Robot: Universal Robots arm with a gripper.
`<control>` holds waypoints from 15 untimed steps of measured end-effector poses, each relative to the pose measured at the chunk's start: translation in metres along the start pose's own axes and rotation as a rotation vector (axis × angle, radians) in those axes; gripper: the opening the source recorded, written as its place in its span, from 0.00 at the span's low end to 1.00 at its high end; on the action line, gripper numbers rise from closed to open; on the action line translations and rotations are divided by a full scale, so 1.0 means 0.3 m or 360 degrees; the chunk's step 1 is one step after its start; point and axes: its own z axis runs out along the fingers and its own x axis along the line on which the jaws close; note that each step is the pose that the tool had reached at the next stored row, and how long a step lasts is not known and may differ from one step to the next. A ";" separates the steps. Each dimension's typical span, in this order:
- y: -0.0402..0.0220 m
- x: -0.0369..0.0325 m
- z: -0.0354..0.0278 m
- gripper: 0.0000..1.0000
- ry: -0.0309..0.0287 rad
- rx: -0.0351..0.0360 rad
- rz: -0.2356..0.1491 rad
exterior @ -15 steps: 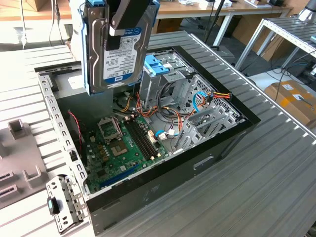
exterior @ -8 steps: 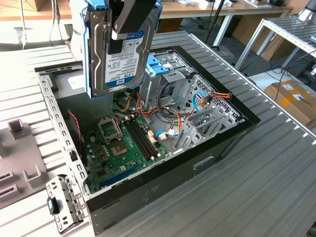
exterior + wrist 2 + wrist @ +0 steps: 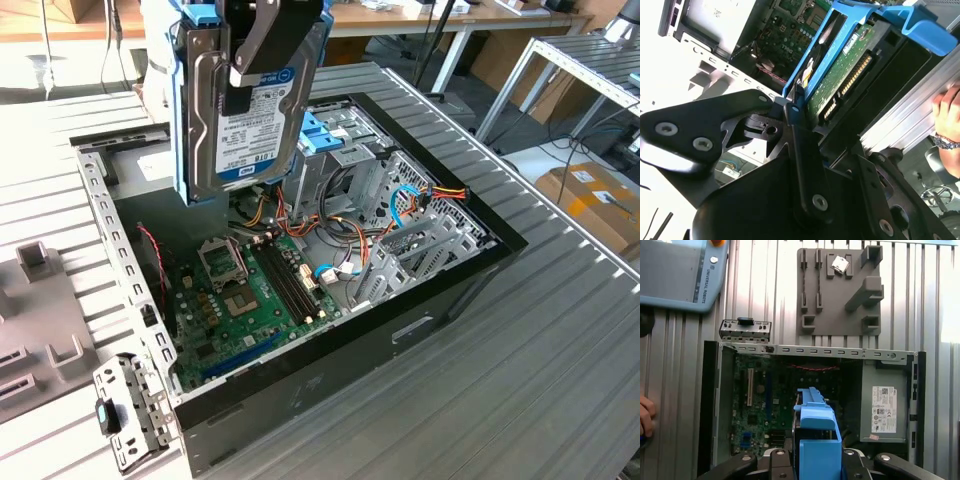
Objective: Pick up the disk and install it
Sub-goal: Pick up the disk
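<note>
Your tool (image 3: pixel 243 80) is closed on the flat silver-metal hard disk (image 3: pixel 250 135), the one with the white-and-blue label and blue plastic side rails. One black finger with a pale tip (image 3: pixel 247 72) lies across the labelled face. You hold the disk upright on its edge in the air, touching nothing but the tool. In the second wrist view its green circuit-board underside (image 3: pixel 840 75) faces the camera between the blue rails.

Directly below the tool lies the open black desktop computer case (image 3: pixel 400 330), flat on its side. The green motherboard (image 3: pixel 250 290) is exposed under the disk's lower edge, well apart from it. Just beyond the tool a bundle of orange, yellow and red cables (image 3: pixel 330 225) runs toward the bare-metal drive cage (image 3: pixel 380 170), which carries a light-blue plastic bracket (image 3: pixel 325 135). The large grey power-supply box with a white sticker (image 3: pixel 883 407) fills one end of the case.

The case rests on a ribbed aluminium table (image 3: pixel 520 380). Farther out from the tool a grey moulded fixture plate (image 3: pixel 840 290) lies on it, and a person's hand (image 3: pixel 644 415) is near the case's outer wall
</note>
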 end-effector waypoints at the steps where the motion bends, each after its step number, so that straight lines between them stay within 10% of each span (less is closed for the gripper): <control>1: 0.000 0.002 0.000 0.36 -0.00001 0.0000 0.0000; 15: 0.001 0.052 0.013 0.36 0.00001 0.0000 0.0000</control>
